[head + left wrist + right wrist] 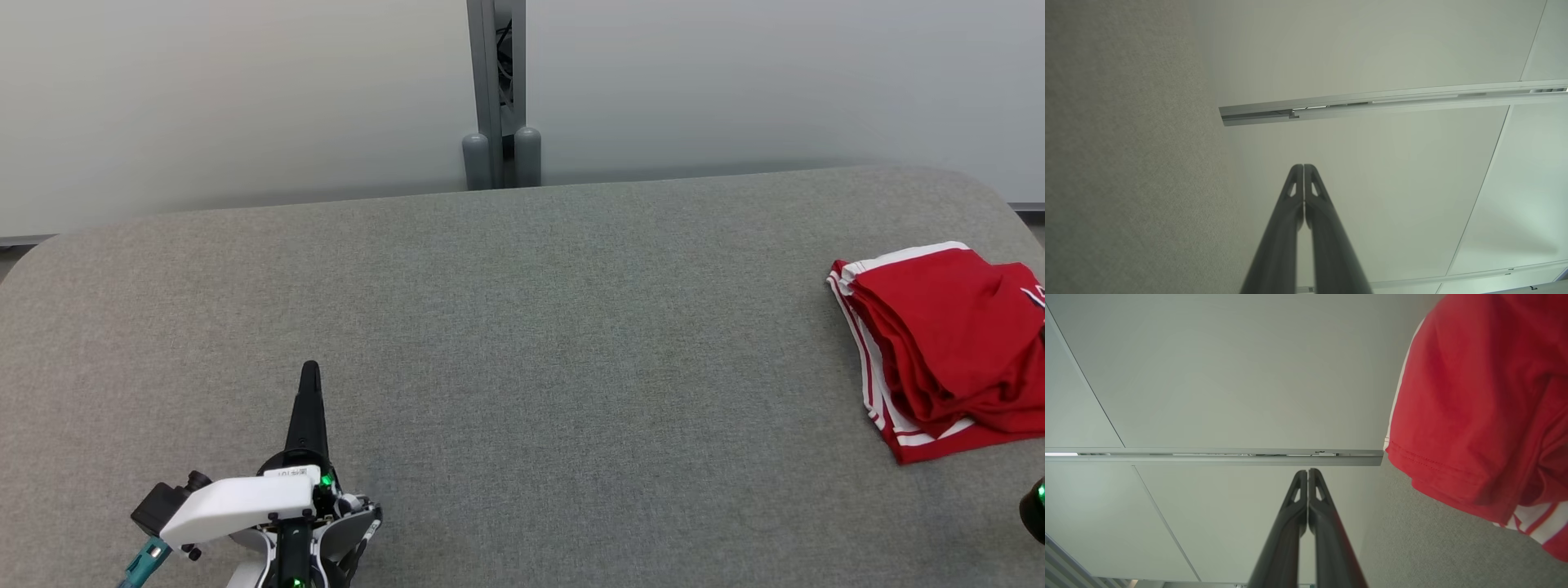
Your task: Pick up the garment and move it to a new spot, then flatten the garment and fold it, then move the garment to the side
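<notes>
A red garment (pixel 947 347) with white stripes lies folded at the far right of the grey table (pixel 522 343). It also fills the upper right of the right wrist view as red garment (pixel 1486 404). My left gripper (pixel 310 371) stands at the lower left of the table, far from the garment, its two dark fingers pressed together and holding nothing. In its own view the left gripper (pixel 1303 167) is shut. My right gripper (pixel 1307 472) is shut and empty too, just beside the garment and apart from it.
A pale wall with a grey post (pixel 496 98) stands behind the table's far edge. The table's rounded corners show at the back left and back right. A dark part of the right arm (pixel 1035 506) sits at the right border.
</notes>
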{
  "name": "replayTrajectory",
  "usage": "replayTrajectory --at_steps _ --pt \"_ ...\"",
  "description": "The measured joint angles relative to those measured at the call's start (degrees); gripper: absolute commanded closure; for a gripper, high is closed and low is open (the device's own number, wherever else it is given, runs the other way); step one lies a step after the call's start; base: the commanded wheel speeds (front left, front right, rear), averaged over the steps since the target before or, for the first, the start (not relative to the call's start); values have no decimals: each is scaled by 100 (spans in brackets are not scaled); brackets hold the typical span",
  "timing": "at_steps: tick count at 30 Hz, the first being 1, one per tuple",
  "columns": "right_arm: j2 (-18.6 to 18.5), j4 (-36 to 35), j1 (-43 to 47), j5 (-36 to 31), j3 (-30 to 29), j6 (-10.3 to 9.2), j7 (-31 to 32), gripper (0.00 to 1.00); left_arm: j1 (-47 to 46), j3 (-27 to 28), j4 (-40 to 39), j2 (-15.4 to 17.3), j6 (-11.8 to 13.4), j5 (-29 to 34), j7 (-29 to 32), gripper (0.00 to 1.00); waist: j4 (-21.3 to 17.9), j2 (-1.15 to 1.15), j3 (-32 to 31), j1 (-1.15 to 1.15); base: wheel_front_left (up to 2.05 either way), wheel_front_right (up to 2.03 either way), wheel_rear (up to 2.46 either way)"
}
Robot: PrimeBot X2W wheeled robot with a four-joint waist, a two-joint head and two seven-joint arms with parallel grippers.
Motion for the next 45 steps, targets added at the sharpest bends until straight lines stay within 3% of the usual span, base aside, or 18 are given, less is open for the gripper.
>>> replayTrajectory --at_steps 45 --pt "0 0 0 0 -1 0 8 100 0 0 0 0 0 0 0 100 0 0 0 0 0 0 0"
